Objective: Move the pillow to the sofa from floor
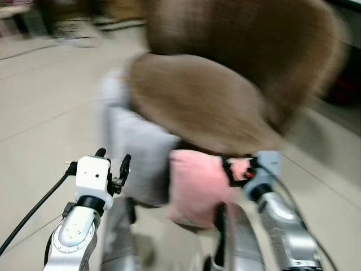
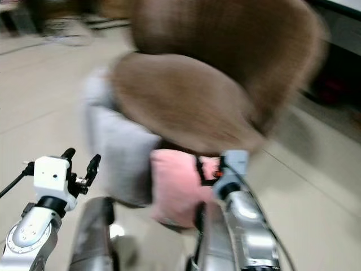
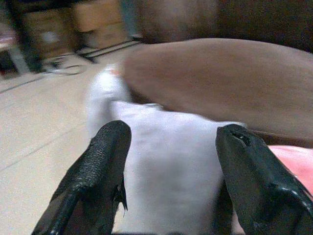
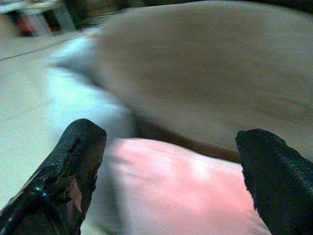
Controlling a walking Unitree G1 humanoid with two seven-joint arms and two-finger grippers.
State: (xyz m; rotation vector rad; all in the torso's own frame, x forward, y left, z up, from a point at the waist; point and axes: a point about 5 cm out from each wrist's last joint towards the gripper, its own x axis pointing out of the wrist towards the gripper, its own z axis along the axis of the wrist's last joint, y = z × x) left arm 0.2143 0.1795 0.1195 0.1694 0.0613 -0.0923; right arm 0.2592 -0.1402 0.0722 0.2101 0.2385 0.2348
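Note:
All views are blurred by motion. A pink pillow (image 1: 194,186) lies on the floor against the front of a brown sofa (image 1: 225,84). A grey pillow (image 1: 135,152) leans on the sofa just left of it. My right gripper (image 4: 171,147) is open, its two fingers spread to either side of the pink pillow (image 4: 186,186), close to its top edge. My left gripper (image 1: 113,157) is open too and hovers in front of the grey pillow (image 3: 166,161), holding nothing.
Beige floor tiles (image 1: 45,113) stretch to the left and back. Boxes and cables (image 3: 58,24) crowd the far left corner. A dark red object (image 1: 344,84) stands right of the sofa. A black cable (image 1: 34,209) trails from my left wrist.

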